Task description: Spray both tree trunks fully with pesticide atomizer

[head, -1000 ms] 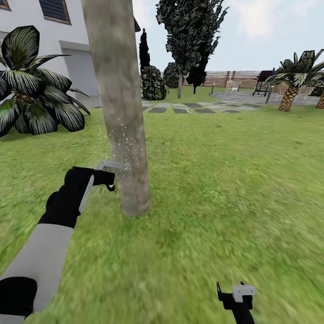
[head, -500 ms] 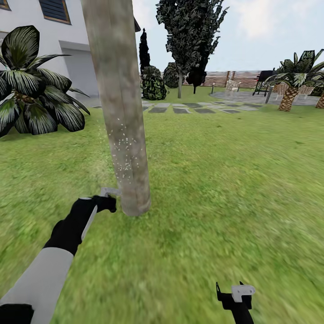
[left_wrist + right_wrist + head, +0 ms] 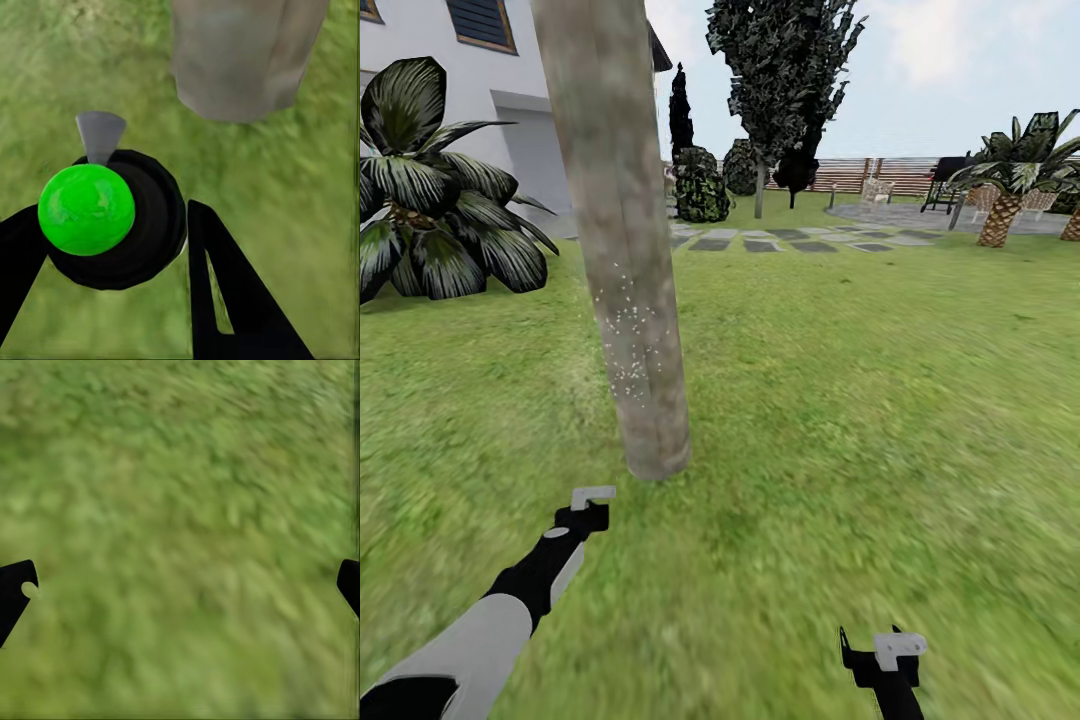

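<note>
- My left tool (image 3: 112,247) grips the pesticide atomizer (image 3: 112,217) over blurry grass floor (image 3: 840,420).
- Speckled tree trunk (image 3: 622,250) ahead.
- My right tool (image 3: 180,585) spread, empty.

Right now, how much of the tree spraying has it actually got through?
Done: the atomizer is picked up, clamped in the left gripper. In hand: white pesticide specks dot one patch of the near tree trunk. Left: the bare rest of this trunk, then the second tree.
</note>
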Robot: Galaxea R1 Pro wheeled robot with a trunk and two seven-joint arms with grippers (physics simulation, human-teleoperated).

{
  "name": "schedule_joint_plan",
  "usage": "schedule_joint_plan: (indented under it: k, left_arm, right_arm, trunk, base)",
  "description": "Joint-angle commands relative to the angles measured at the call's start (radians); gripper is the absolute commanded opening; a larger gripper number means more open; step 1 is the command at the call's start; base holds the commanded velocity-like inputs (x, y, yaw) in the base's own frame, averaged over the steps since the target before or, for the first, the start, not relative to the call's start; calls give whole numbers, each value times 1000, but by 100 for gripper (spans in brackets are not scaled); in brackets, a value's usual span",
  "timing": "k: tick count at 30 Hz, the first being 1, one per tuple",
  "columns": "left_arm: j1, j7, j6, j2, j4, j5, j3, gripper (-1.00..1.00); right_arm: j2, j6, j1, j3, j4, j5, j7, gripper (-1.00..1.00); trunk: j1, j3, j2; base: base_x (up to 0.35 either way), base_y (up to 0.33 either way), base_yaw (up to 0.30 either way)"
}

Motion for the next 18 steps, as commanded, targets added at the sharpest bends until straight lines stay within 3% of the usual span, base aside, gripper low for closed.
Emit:
schedule_joint_plan:
  k: [1,6,18]
  left_arm:
    - [5,0,-15,1,0,4,2,-100]
    - [12,1,-51,-1,6,8,3,-100]
    - [13,-2,-48,3,-6,9,6,-100]
  right_arm:
    - [0,0,0,0,0,0,0,100]
    - [0,0,0,1,0,-1,0,100]
    - [0,0,0,1,0,0,0,100]
  trunk:
    - [0,0,0]
    - [0,0,0]
    - [0,0,0]
  base:
    - [51,-260,0]
    - [122,-269,0]
    - [26,-272,14]
